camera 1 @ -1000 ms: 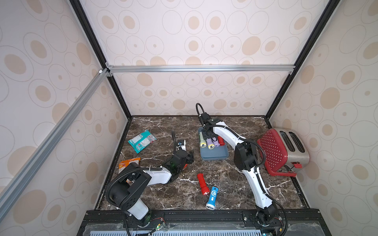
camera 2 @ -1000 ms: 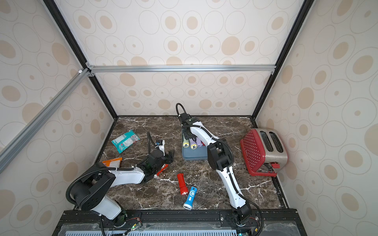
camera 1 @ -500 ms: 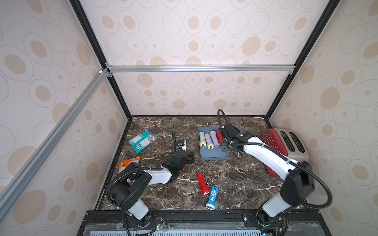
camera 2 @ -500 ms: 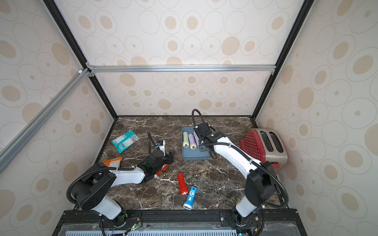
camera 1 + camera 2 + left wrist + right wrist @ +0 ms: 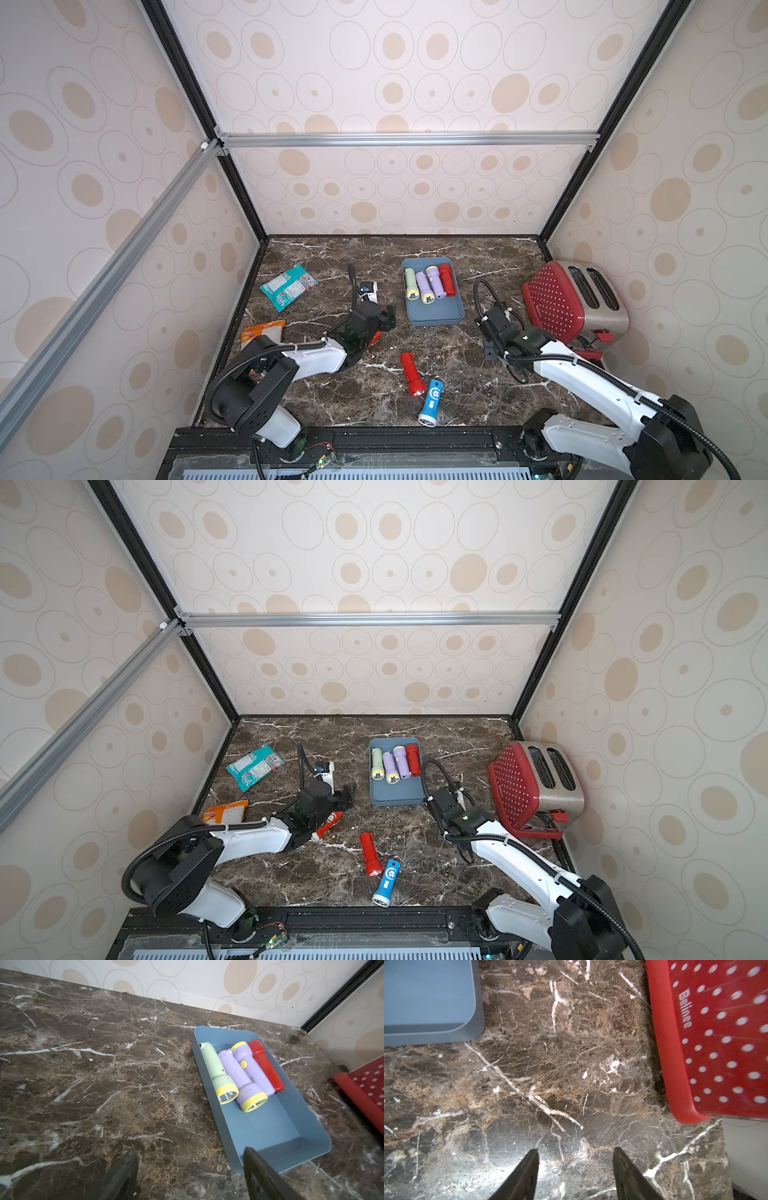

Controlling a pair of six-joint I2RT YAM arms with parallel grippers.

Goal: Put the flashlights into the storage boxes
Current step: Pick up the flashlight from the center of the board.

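Flashlights [image 5: 426,286]: four in tray [image 5: 436,312]; toaster [image 5: 557,303] near right end effector [image 5: 575,1149], left end effector [image 5: 190,1152] by tray; both apart.

White lettering on the red toaster [image 5: 716,1043] reads "Belinee", slightly blurred. Blue flashlight [image 5: 432,401]: round white logo, illegible.

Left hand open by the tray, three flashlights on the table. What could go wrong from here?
1. The left hand hangs at the tray's near corner; its next move may shove the tray.
2. A red flashlight lies just on the near side of that hand, partly hidden, and could get knocked away.
3. The blue flashlight sits near the table's front edge; a clumsy grab might push it off.
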